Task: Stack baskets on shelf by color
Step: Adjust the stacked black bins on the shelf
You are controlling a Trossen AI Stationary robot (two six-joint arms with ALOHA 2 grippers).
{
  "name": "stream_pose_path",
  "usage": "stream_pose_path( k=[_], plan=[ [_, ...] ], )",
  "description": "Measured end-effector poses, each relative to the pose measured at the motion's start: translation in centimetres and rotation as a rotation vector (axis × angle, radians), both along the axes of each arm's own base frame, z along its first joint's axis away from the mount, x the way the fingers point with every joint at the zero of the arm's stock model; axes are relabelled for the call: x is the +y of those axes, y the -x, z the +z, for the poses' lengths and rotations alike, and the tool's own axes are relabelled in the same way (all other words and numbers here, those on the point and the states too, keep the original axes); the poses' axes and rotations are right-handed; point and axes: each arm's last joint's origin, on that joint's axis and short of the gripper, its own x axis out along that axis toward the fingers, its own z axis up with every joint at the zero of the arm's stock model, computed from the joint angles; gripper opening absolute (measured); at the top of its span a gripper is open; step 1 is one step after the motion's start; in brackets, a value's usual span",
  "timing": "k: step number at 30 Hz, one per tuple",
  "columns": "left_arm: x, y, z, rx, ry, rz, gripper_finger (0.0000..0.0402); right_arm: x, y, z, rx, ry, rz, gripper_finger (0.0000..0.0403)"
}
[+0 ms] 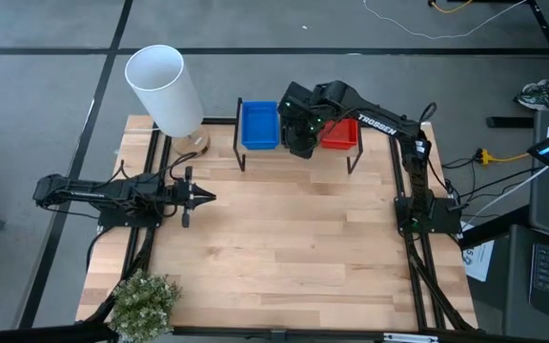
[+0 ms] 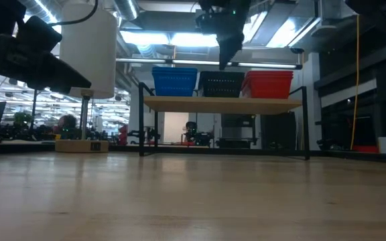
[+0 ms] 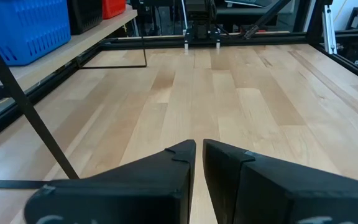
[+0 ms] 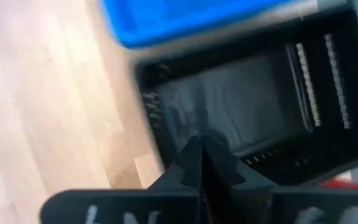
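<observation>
Blue mesh-walled plastic baskets (image 2: 175, 81), black ones (image 2: 221, 84) and red ones (image 2: 268, 84) line the wood-topped shelf (image 2: 223, 104) at the table's far edge; clenched right claw (image 2: 222, 63) hovers above the black.

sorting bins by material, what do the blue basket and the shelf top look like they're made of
The blue basket looks like moulded plastic: uniform saturated colour and walls pierced by regular rows of slots, seen close in the left wrist view. The finish is hard to judge. The shelf top looks like light, pale wood, a thin plank with a matte face, resting on thin black legs, probably metal.
</observation>
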Motion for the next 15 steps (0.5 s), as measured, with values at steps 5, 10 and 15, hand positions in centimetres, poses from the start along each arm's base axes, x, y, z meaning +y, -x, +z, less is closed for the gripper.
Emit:
stream_pose_path(
  k=[5,10,15],
  plan=[
    [0.0,0.0,0.0,0.0,0.0,0.0,0.0025,2.6,-0.5,1.6,-0.029,0.017,0.138,0.0],
    [0.0,0.0,0.0,0.0,0.0,0.0,0.0025,5.4,-1.2,1.3,-0.051,-0.105,0.305,0.0],
    [0.0,0.0,0.0,0.0,0.0,0.0,0.0025,4.8,-1.7,-0.5,-0.036,-0.117,0.279,0.0]
  ],
)
